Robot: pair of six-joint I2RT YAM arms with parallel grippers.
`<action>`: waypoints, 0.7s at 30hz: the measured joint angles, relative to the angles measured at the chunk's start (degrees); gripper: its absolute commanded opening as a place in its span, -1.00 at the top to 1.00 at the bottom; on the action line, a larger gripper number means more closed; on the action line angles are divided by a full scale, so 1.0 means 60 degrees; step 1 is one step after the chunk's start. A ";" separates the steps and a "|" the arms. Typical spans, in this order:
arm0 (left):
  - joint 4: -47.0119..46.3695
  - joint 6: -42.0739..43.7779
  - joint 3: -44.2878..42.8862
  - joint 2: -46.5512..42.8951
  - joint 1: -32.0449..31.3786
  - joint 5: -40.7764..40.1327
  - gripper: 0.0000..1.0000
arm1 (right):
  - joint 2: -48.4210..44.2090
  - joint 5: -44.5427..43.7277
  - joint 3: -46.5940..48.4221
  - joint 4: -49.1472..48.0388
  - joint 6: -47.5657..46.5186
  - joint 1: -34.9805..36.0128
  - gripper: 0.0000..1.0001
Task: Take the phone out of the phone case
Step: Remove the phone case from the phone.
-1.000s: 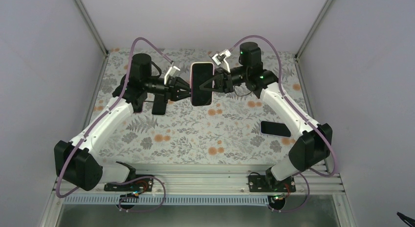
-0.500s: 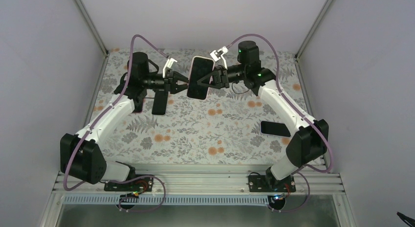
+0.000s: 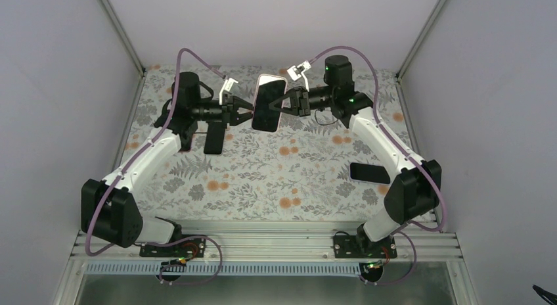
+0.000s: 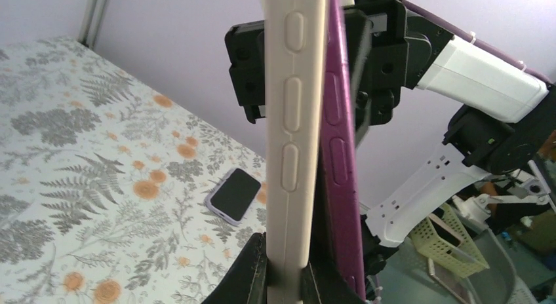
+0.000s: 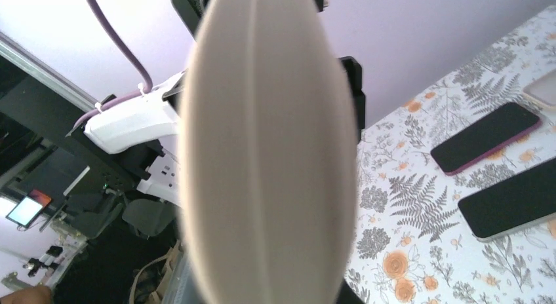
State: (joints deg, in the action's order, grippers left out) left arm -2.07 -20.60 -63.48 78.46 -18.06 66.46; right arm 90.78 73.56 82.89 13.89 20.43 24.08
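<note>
The left pincer [image 3: 248,112] is clamping the phone case [image 4: 292,120] aloft; the right pincer [image 3: 284,102] is seemingly touching its opposite edge, grip unclear.

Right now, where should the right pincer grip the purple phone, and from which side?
Probably the purple phone by its long edge facing away from the left pincer, coming from the right: it stands edge-on, parted from the cream case clamped there.

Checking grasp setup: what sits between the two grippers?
The cased phone, held aloft between the left gripper and the right gripper; the top view shows it.
</note>
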 measured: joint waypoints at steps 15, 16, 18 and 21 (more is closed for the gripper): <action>-0.0350 -0.0211 0.0295 0.0040 -0.0288 0.0051 0.27 | -0.0055 0.0750 -0.0528 -0.0670 0.0106 -0.0087 0.92; -0.0357 -0.0226 0.0295 0.0069 -0.0291 0.0095 0.26 | -0.0055 0.0790 -0.0528 -0.0670 0.0102 -0.0087 0.92; -0.0368 -0.0219 0.0277 0.0135 -0.0313 0.0208 0.28 | -0.0055 0.0896 -0.0528 -0.0652 0.0106 -0.0084 0.93; -0.0415 -0.0219 0.0273 0.0149 -0.0350 0.0379 0.45 | -0.0055 0.1049 -0.0528 -0.0619 0.0098 -0.0080 0.92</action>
State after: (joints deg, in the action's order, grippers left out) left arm -4.56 -21.91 -61.84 79.35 -20.16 68.73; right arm 90.45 79.85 79.72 10.17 21.02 23.59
